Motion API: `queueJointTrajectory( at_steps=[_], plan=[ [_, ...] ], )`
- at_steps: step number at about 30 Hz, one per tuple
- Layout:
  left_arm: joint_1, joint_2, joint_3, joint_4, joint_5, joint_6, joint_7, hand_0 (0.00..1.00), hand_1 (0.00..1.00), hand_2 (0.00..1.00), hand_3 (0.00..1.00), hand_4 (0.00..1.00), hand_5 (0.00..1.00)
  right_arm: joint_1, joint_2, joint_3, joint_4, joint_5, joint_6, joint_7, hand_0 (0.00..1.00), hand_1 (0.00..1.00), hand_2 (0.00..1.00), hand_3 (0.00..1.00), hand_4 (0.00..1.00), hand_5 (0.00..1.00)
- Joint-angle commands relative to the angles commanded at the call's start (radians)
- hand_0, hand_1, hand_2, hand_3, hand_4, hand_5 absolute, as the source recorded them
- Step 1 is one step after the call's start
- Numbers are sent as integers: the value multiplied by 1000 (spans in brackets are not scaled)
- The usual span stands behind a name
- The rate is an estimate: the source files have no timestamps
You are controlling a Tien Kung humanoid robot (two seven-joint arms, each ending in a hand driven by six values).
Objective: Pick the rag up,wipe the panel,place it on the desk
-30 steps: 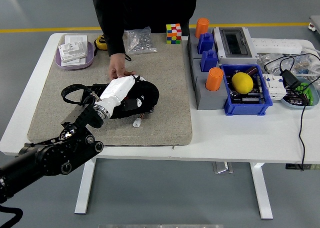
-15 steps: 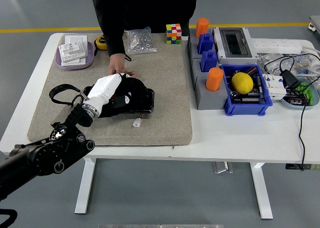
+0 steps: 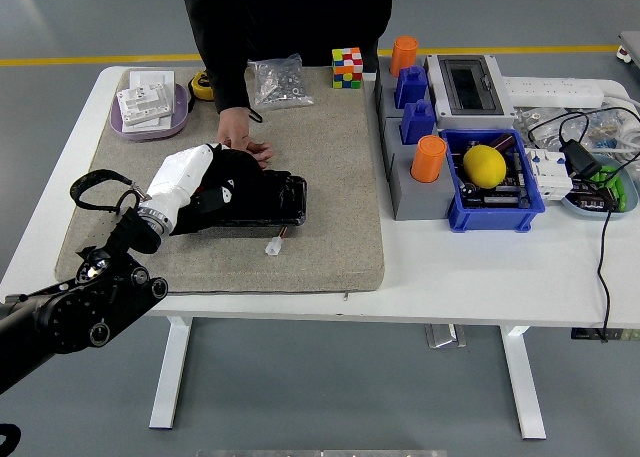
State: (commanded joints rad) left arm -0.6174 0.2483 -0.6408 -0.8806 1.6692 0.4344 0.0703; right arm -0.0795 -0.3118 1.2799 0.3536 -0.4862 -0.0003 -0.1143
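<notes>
**Left hand on rag, rag on panel**

White table (image 3: 470, 277), grey felt mat (image 3: 330, 227) covers its left half. Person (image 3: 285, 17) stands at the far side, their hand (image 3: 243, 142) flat on the mat, touching the panel's far edge. Black glossy panel (image 3: 270, 199) lies mid-mat. Left arm (image 3: 70, 312) comes in from the lower left; left hand (image 3: 185, 177), white-covered, presses a black rag (image 3: 225, 177) onto the panel's left end. Fingers hidden in the rag, can't tell curl or spread. Small white connector (image 3: 273, 245) sits just in front of the panel
</notes>
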Motion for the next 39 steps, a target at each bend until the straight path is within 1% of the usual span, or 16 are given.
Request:
queueJointTrajectory(
  at_steps=[8,18,25,29,34,39],
  plan=[
    [17,26,-47,9,20,8,3,272,168,504,390,2,2,-1,0,6,1,-2,-1,-2,712,558,677,633,998,655],
    [41,43,-100,25,31,26,1,272,167,501,388,2,2,-1,0,10,1,-3,0,-2,713,558,677,634,998,656],
    [62,59,-140,24,45,49,-4,272,167,500,388,2,2,0,0,14,1,-5,0,-2,713,557,676,635,998,656],
    [72,71,-152,17,52,55,-5,265,167,500,389,2,2,-2,2,17,-2,-7,2,-3,716,557,677,634,998,657],
    [80,74,-169,19,57,62,-6,265,167,500,389,2,2,-1,1,16,-2,-7,2,-3,716,557,677,634,998,657],
    [80,71,-163,23,56,62,-6,265,165,496,387,2,2,0,1,17,-2,-6,2,-3,714,557,677,636,998,657]
  ],
)
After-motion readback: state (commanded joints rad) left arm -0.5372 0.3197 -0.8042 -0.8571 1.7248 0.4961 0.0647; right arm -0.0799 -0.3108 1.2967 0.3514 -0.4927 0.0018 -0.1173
